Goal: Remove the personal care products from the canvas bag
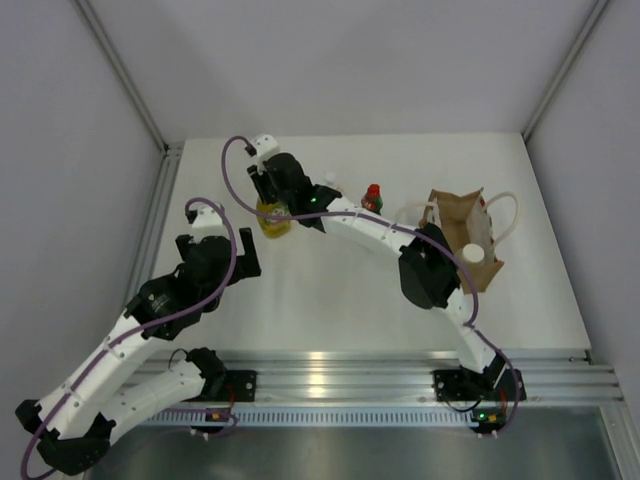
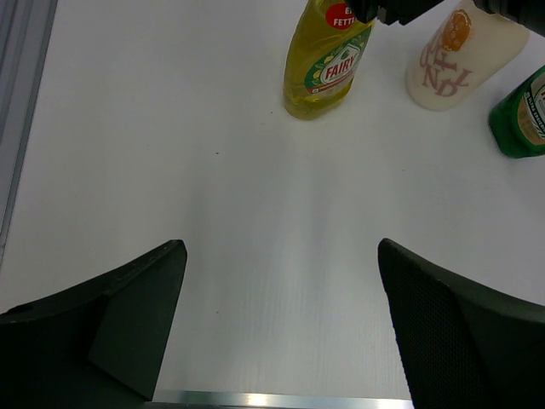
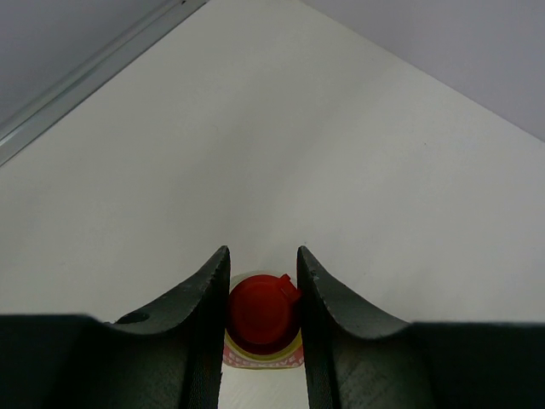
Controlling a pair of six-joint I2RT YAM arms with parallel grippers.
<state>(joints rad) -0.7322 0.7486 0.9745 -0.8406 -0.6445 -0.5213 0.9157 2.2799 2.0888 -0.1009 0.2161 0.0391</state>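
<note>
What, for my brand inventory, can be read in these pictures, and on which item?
"FAIRY": label of the yellow bottle.
"FETT", cut off: red sticker on that bottle.
Pinkish letters on the cream bottle: unclear.
Label of the green bottle, red print on the canvas bag: unreadable.

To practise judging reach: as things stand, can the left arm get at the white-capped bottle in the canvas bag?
Probably not. The white-capped bottle sits in the canvas bag on the right, and the right arm, jaws shut on the yellow bottle, stretches across between it and the left arm.
</note>
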